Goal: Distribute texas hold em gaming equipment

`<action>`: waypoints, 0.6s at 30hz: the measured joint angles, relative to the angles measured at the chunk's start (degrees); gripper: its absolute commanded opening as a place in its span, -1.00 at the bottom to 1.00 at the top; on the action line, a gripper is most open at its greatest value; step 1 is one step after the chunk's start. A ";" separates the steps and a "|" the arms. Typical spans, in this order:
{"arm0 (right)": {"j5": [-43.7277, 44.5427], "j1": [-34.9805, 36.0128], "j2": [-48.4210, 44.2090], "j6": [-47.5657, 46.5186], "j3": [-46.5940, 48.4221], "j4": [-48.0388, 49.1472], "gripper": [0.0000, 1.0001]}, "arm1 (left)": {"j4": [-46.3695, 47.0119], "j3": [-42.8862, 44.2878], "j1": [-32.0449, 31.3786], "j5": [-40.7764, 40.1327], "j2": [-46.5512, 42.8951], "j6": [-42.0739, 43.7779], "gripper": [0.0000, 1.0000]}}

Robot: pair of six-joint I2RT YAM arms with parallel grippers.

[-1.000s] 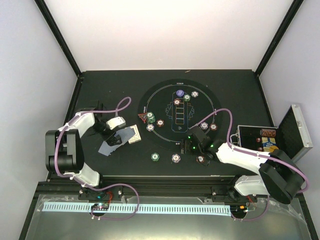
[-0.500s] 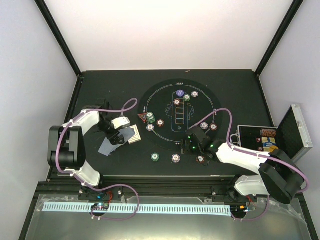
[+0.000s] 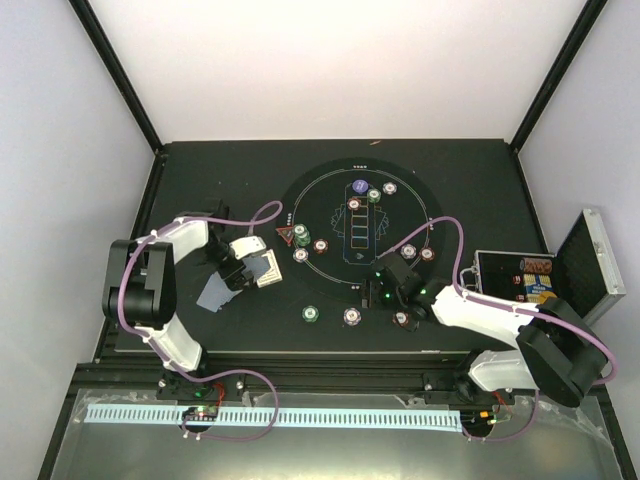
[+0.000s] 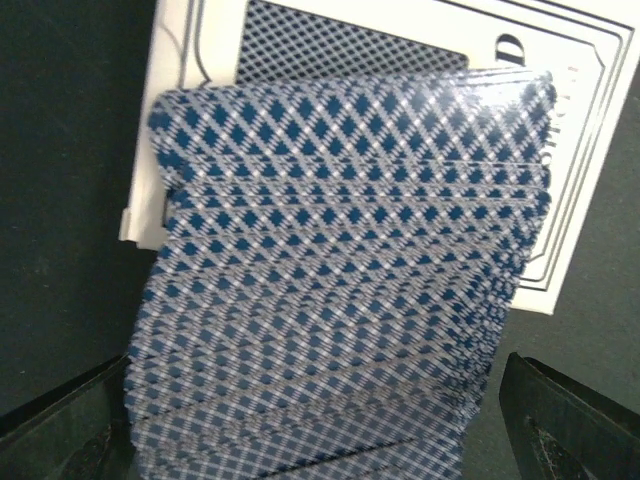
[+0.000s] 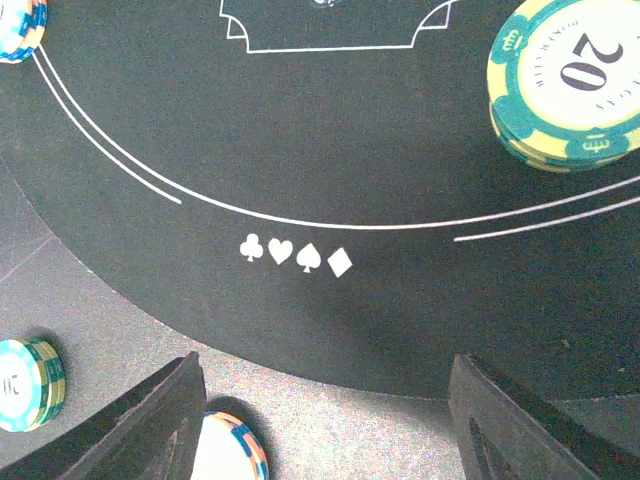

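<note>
On the black table (image 3: 470,170), the fanned cards (image 4: 340,280) could be scattered if the wide-open left gripper (image 4: 318,405) is closed crookedly.

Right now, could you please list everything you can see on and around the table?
Playing cards: one fanned pile, blue-and-white diamond backs, left of the mat.
Poker chips: about eleven small stacks, green, purple-white and red-brown, on and around the mat.
Triangle marker: one, red, mat's left edge.
Round button: one, blue, far part of the mat.
Mat: one, black with white lines, table centre.
Case: one, silver, open, right edge.
Table: one, black.
Left gripper: one, black, open over the card pile.
Right gripper: one, black, open and empty, over the mat's near edge.
</note>
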 measured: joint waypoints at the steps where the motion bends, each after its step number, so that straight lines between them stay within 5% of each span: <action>1: 0.00 0.00 0.00 0.00 0.00 0.00 0.39 | 0.20 0.07 0.00 -0.11 0.35 -0.22 0.98; 11: 0.02 0.00 0.00 0.00 0.00 0.00 0.30 | 3.89 -1.14 -0.50 -1.38 -0.02 -1.33 0.95; 18: 0.02 0.00 0.00 0.00 0.00 0.00 0.25 | 10.25 -6.54 -1.11 -3.34 -3.72 -0.26 0.61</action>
